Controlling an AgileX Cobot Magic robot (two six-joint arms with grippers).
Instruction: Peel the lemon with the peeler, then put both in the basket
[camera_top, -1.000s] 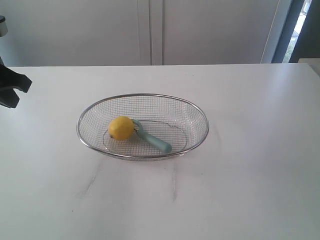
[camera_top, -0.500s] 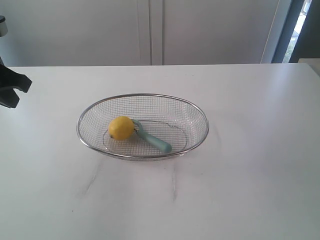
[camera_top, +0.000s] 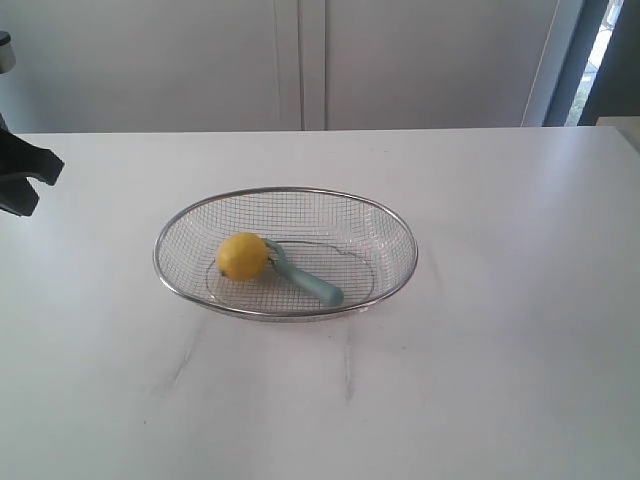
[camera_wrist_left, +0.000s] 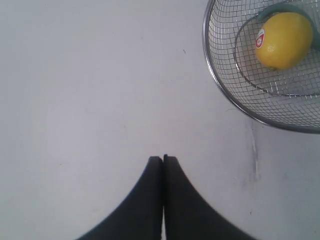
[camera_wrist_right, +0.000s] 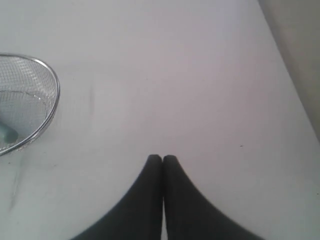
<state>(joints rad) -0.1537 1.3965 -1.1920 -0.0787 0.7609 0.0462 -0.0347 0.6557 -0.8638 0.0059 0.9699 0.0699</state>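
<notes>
The lemon and the peeler are seen lying against each other inside the basket. The left gripper and right gripper are held closed tight over the table, with nothing gripped by either of the 2

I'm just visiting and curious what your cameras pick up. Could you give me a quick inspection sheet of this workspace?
Surface: white table, with faint grey scuff marks in front of the basket.
Job's things: lemon lies in the wire basket with a sticker on it. The peeler lies in the basket too, its head right by the lemon.
Clutter: nothing seen.
Hands: left hand is shut and empty, over bare table beside the basket. Right hand is shut and empty, over bare table.
Cables: nothing seen.
Surroundings: pale cabinet doors behind the table.
</notes>
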